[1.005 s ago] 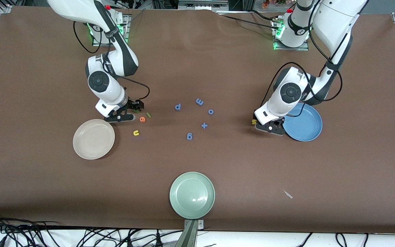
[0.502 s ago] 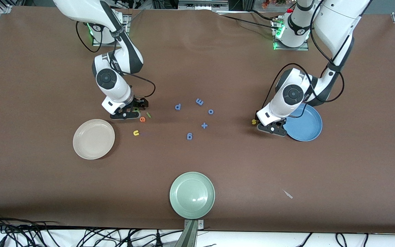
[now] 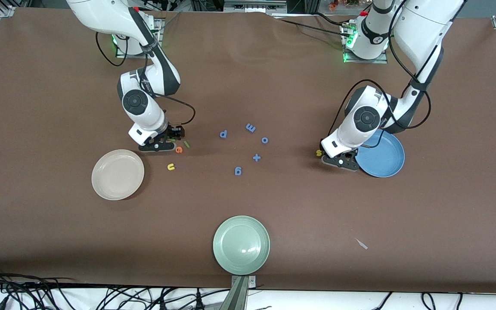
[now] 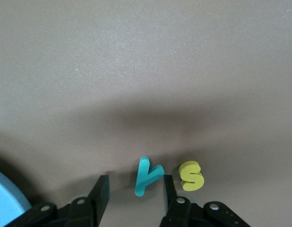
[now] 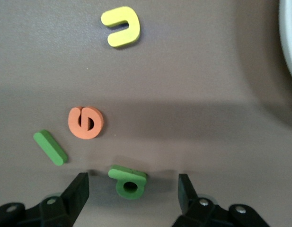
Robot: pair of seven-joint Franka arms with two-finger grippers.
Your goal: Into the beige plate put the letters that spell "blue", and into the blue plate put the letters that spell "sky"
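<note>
My left gripper [image 4: 135,185] stands open, low on the table beside the blue plate [image 3: 383,157], its rim [image 4: 6,201] showing in the left wrist view. The teal y [image 4: 148,176] lies between its fingers, close against one, and the yellow s [image 4: 191,176] [image 3: 318,153] lies just outside it. My right gripper [image 5: 132,188] is open and low around the green b [image 5: 129,182]. Close by lie the orange e [image 5: 85,123] [image 3: 179,150], green l [image 5: 50,147] [image 3: 186,144] and yellow u [image 5: 121,26] [image 3: 171,166]. The beige plate [image 3: 117,174] is empty.
Several all-blue letters and a plus sign [image 3: 256,157] lie mid-table between the arms. A pale green plate [image 3: 241,244] sits near the front edge. A small white scrap [image 3: 361,243] lies toward the left arm's end.
My right gripper has come down a little, settling around the b. My left gripper's fingers have drawn closer about the y.
</note>
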